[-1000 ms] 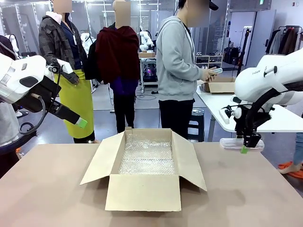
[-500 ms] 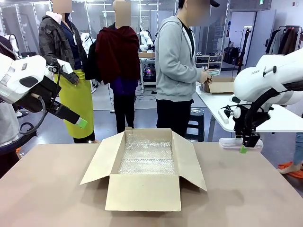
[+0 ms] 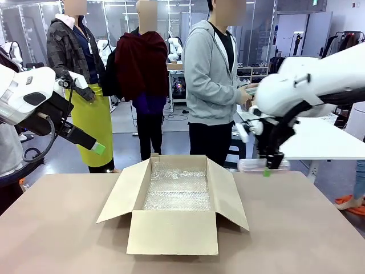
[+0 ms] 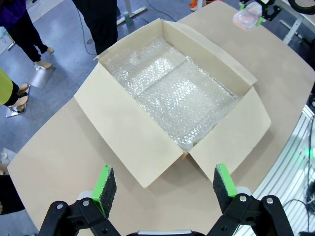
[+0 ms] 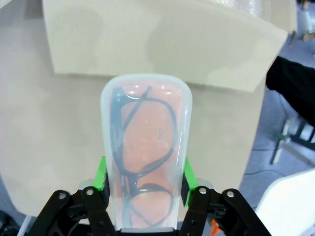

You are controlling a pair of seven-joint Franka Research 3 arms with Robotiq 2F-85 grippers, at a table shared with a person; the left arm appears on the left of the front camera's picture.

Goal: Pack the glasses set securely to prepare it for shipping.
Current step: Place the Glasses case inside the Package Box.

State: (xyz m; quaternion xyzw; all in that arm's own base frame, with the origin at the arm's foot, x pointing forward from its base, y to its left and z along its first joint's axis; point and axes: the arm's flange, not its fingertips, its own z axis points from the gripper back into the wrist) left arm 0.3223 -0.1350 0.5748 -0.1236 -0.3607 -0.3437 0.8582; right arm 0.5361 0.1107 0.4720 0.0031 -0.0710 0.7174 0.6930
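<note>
Front view: the pink case [image 3: 251, 165] is being held above the table [image 3: 57, 228], just off the far right corner of the box [image 3: 171, 231], by the right gripper [image 3: 267, 166], whose jaws are being pressed shut on it. The box is standing open at mid-table, with bubble wrap [image 3: 177, 188] lining its floor. The left gripper [image 3: 97, 148] is being held in the air, well off the box's left side. A person [image 3: 214, 74] in a grey hoodie is standing beyond the box's far wall.

Left wrist view: the left gripper [image 4: 165, 184] is being held with its jaws spread wide and nothing between them, short of the box's near flap [image 4: 147, 142]. The bubble wrap [image 4: 172, 88] is being shown bare. Past the box's far corner, the case [image 4: 246, 15] is being carried by the right gripper [image 4: 262, 9].

Right wrist view: the case [image 5: 145, 113] is being clamped across its middle between the green pads [image 5: 102, 178] of the right gripper [image 5: 143, 179]. Dark-framed glasses [image 5: 142, 147] are being shown through its translucent lid. The case's far end is being pointed at a flap of the box [image 5: 162, 44], above the table [image 5: 39, 123].
</note>
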